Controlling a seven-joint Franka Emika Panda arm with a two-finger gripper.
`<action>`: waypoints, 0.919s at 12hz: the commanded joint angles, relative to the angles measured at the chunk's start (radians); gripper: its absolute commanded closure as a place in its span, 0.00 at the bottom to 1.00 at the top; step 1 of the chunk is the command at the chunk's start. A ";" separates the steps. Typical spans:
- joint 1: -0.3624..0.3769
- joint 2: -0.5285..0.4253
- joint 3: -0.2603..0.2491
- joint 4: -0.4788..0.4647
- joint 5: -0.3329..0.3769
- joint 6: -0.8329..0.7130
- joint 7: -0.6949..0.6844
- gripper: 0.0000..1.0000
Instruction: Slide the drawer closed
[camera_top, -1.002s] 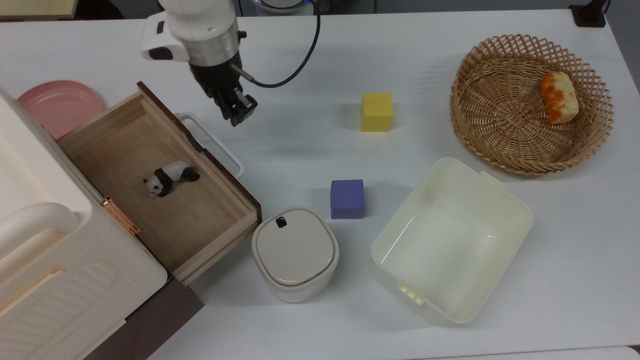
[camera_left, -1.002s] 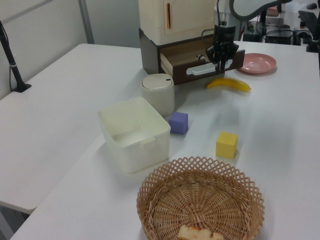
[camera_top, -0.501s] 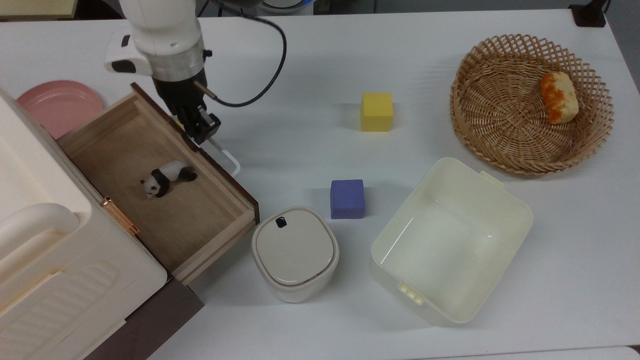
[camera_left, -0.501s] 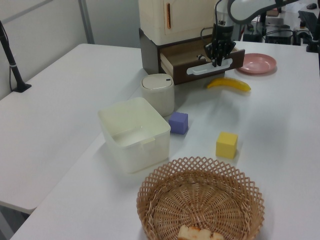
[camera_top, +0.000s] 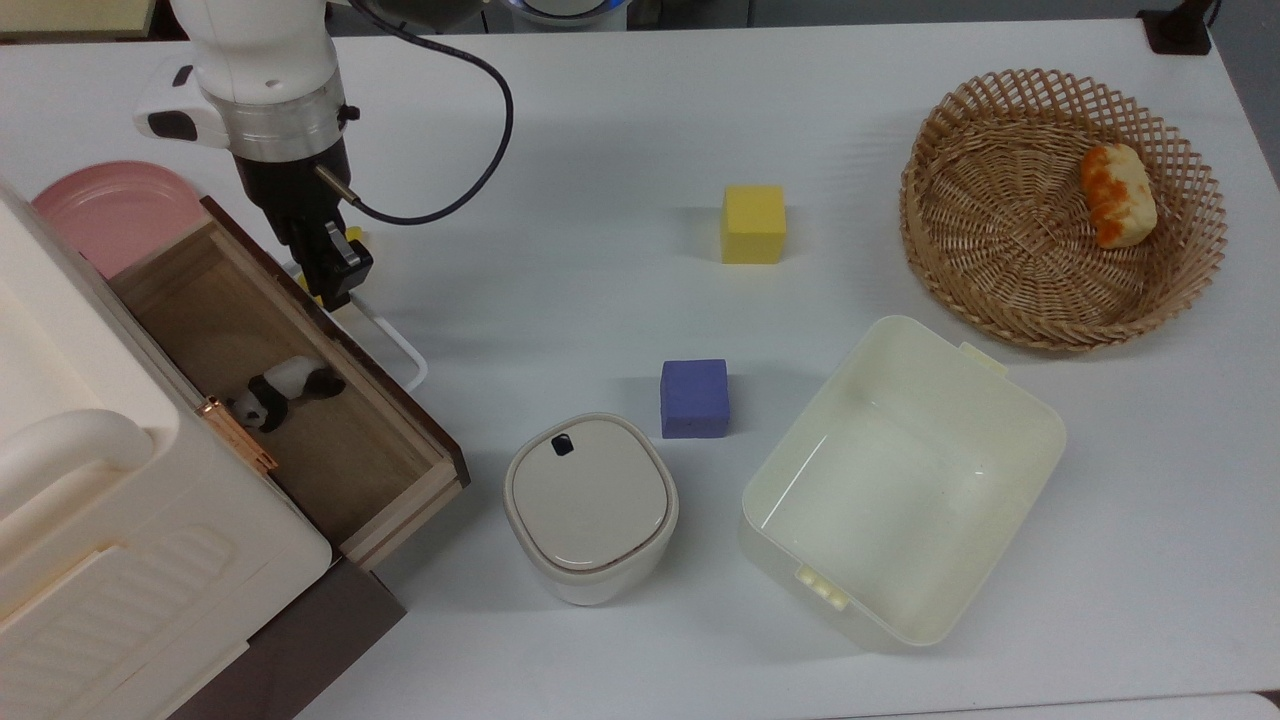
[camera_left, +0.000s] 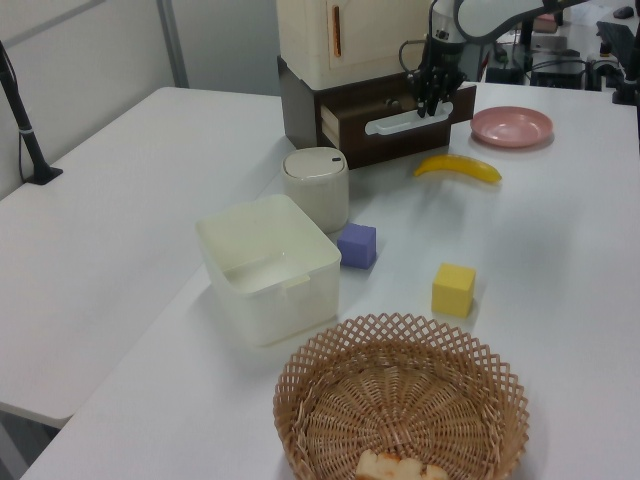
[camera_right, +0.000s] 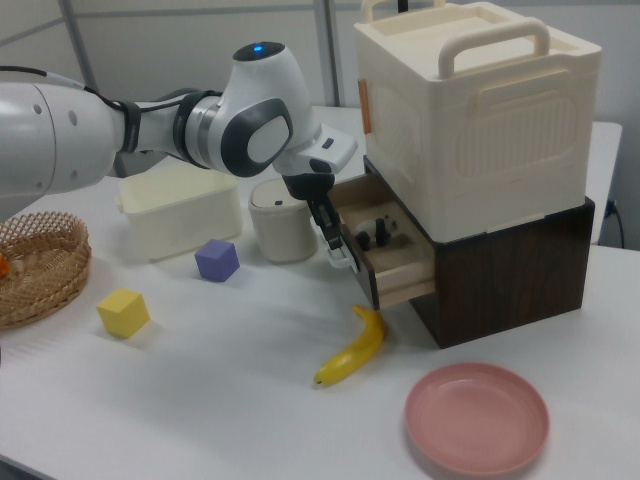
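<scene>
The drawer (camera_top: 345, 440) is a light-wood box with a dark brown front panel and a white loop handle (camera_top: 395, 345). It stands partly out of the cream cabinet (camera_top: 100, 520), and a small panda figure (camera_top: 280, 390) lies inside it. My gripper (camera_top: 335, 270) is shut, and its tips press against the outside of the front panel, just above the handle near the panel's far end. In the left view the gripper (camera_left: 430, 103) sits on the drawer's front (camera_left: 440, 117). In the right view the gripper (camera_right: 338, 250) meets the drawer (camera_right: 400, 285) at its front.
A lidded cream container (camera_top: 590, 505) stands close to the drawer's near corner. A purple cube (camera_top: 694, 398), a yellow cube (camera_top: 753, 223), a cream tub (camera_top: 900, 480) and a wicker basket (camera_top: 960, 200) holding bread (camera_top: 1118, 195) lie to the top view's right. A pink plate (camera_top: 100, 215) and a banana (camera_left: 458, 168) lie near the drawer.
My gripper moved toward the top view's left, met the front panel and pushed it. The drawer has slid partway into the cabinet, carrying the panda with it.
</scene>
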 joint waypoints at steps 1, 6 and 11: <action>0.016 0.002 -0.001 0.019 0.000 -0.045 -0.014 0.78; 0.040 -0.011 0.009 0.014 -0.001 -0.134 -0.028 0.78; 0.047 0.003 0.012 0.008 -0.009 -0.123 -0.025 0.78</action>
